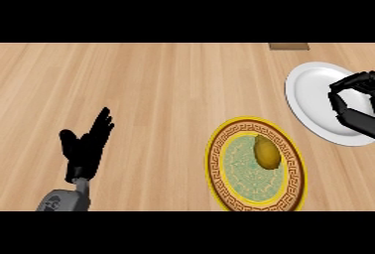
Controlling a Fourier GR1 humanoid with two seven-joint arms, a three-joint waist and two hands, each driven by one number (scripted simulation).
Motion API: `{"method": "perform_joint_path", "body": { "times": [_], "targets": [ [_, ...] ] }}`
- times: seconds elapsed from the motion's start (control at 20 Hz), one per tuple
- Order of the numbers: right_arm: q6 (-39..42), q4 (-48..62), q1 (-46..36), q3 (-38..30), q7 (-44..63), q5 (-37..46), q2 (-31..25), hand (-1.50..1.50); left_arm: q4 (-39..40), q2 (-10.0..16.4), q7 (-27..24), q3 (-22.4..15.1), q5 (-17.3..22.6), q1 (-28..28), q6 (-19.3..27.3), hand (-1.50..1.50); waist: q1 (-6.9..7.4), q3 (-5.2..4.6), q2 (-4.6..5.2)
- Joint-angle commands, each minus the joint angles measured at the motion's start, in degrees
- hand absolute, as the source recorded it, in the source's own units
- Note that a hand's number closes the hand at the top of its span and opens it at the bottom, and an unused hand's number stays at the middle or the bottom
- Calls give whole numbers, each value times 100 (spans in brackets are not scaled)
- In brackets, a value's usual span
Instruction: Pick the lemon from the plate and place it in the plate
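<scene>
Altogether one lemon (267, 153), two plates (215, 163) (307, 94).

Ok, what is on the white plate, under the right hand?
The white plate shows nothing on its visible surface. The right hand, fingers curled, covers the plate's right part, so whatever is beneath it cannot be seen. The lemon lies on the patterned plate.

1. Bare counter (168, 99) across upper left and centre: open passage.
2. Lower right: patterned plate (216, 168) with lemon (267, 153) in the way.
3. Right edge: white plate (307, 94), right hand (353, 116) over it.
4. Lower left: left hand (84, 149) upright.
</scene>
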Motion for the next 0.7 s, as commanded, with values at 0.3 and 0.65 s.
{"method": "perform_joint_path", "body": {
  "times": [0.3,0.65],
  "targets": [
    [548,1955,-19,-924,-2263,62,159,-150,-145,138,316,37,296,534,-589,0,11,39,-68],
    [1204,1302,206,-265,-1218,965,-1079,-150,-235,-101,357,-149,105,583,-379,0,-12,29,-78]
  ]
}}
